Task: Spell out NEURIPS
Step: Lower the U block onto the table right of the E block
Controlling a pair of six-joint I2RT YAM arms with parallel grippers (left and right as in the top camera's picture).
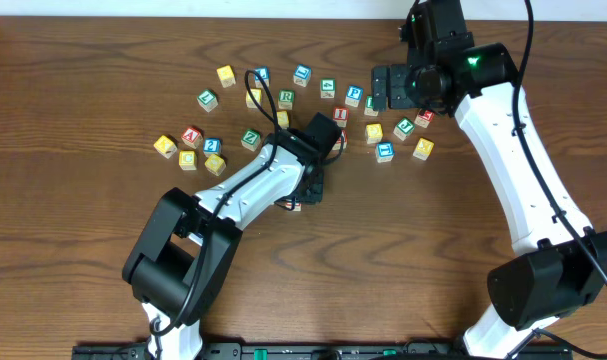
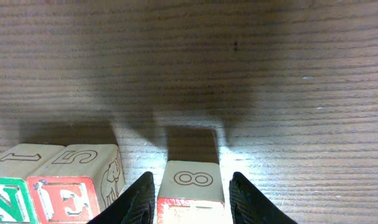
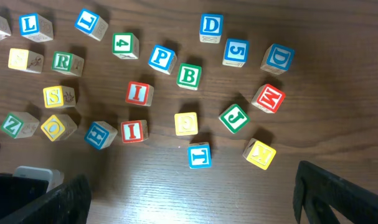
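Nearest, at the bottom centre of the left wrist view, the left gripper [image 2: 192, 200] is straddling a wooden cube [image 2: 190, 179] that is showing an 8 on its top face and a red frame on its front, the letter itself being cut off by the frame edge. Both dark fingers [image 2: 136, 200] are lying close against its sides, though whether they are clamping it or only flanking it cannot be told. Just left of it, in the lower left corner, the E cube [image 2: 63, 198] in red and the N cube [image 2: 7, 202] in green are sitting side by side and touching. A narrow gap is separating E from the straddled cube, and one finger is occupying that gap. The step in hand is probably the seating of the row's third letter. Doing it well is likely calling for a front face level with E, a letter facing the same way, and a straight upward exit so that the finger is not dragging E aside. Higher in that frame the bare table [image 2: 238, 62] is lying in shadow. Farther off, in the right wrist view, the right gripper [image 3: 192, 180] is hanging spread wide and grasping nothing above the loose scatter. The green R cube [image 3: 63, 61] is lying at upper left, the blue P cube [image 3: 161, 57] at upper centre, the red I cubes [image 3: 137, 93] at mid frame and the yellow S cube [image 3: 55, 96] at left. Strays such as the B cube [image 3: 189, 75], D cube [image 3: 210, 26] and L cube [image 3: 28, 25] are mingling among them.
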